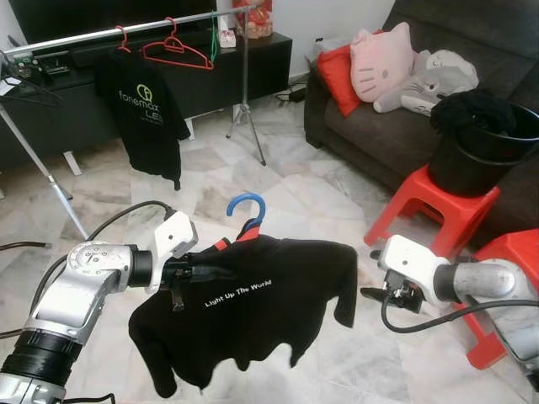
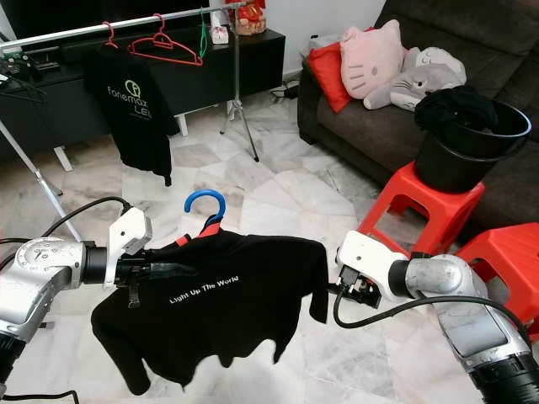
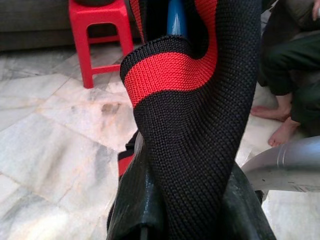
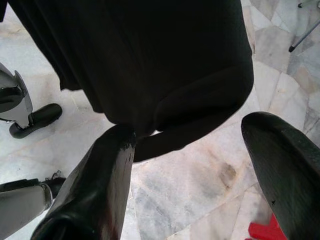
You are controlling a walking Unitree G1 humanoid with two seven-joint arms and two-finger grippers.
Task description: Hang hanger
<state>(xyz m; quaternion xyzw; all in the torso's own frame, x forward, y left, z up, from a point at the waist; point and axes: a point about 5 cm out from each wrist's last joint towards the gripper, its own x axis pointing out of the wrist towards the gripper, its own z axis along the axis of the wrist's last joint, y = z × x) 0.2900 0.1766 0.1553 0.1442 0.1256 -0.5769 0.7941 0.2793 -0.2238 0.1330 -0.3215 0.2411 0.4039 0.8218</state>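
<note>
1. My left gripper (image 1: 221, 271) is clenched on the collar of the black T-shirt (image 1: 253, 311), which rides on the blue hanger (image 1: 246, 208), held mid-air over the floor.
2. My right gripper (image 4: 187, 150) is spread apart, just beside the sleeve and holding nothing.
3. Judgement: carry it level to the clothes rail (image 1: 109, 34), keeping the hook clear of fabric.
4. The hook points up; the hanger's long axis runs left-right between my arms.

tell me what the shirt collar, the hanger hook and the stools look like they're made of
Shirt collar: looks like ribbed knit fabric, black with a red band; the close left wrist view shows the stitch texture.
Hanger hook: smooth, glossy blue, probably plastic or plastic-coated; hard to tell which.
Stools: bright red, moulded in one piece with a slight sheen, most likely plastic.
</note>
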